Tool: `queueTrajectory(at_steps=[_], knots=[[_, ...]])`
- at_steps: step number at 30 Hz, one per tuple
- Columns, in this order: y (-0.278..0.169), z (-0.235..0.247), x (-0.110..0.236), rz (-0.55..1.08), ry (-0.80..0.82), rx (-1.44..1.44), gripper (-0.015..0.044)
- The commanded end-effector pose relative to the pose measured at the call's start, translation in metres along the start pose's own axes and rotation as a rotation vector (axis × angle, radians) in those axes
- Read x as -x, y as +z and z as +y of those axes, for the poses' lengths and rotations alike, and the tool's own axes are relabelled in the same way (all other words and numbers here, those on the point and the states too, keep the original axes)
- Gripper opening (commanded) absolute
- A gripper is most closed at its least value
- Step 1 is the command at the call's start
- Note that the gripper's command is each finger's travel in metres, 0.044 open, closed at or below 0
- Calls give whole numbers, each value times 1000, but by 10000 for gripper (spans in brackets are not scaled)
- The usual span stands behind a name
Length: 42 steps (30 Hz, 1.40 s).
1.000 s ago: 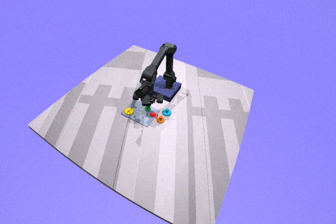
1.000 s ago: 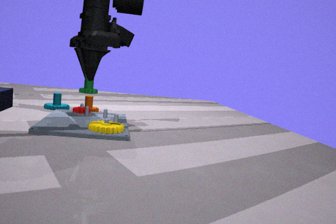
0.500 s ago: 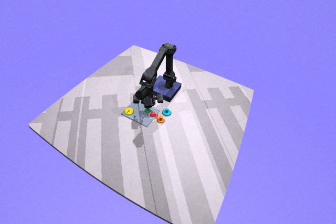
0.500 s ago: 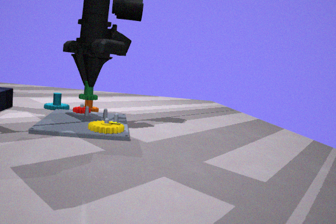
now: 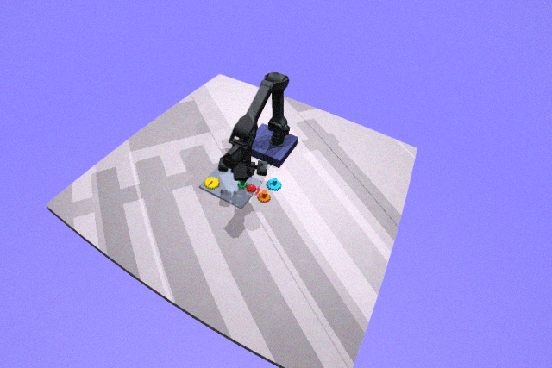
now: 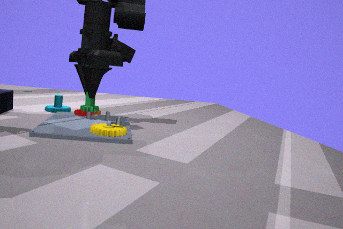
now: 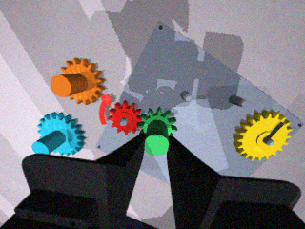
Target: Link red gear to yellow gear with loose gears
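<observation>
1. Toward the left of the exterior view, the green gear hung level, just above the grey board. The gripper was closed on its upright handle, leaving the teeth clear beneath the fingertips.

2. At the wrist view's centre, the green teeth sat right beside the red gear, likely so that the pair would mesh. From the side the green rim stood higher than the red, so I judged it not yet flat; its bore and peg could not be made out.

3. Toward the right of the wrist view stood the yellow gear, with two empty pegs in the gap, presumably meant for further links.

4. At the wrist view's left, the orange gear and cyan gear waited off the board, handles up for grasping.

5. Next called for a straight push down; pressing off-centre could jam teeth on teeth.
</observation>
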<state>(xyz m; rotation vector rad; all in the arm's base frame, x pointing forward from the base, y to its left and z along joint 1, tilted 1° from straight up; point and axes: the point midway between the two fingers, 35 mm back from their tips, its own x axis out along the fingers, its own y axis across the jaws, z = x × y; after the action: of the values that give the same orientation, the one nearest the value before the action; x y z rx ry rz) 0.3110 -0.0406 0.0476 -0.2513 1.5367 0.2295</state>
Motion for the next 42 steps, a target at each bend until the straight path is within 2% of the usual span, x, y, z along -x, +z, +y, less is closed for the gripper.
queueTrajectory(at_steps=[1, 10, 32, 42], knots=[[-1, 1, -7, 2, 0, -89, 0], [-1, 0, -9, 2, 0, -277, 0], [-1, 0, -14, 2, 0, 217, 0], [-1, 0, -16, 2, 0, 100, 0]])
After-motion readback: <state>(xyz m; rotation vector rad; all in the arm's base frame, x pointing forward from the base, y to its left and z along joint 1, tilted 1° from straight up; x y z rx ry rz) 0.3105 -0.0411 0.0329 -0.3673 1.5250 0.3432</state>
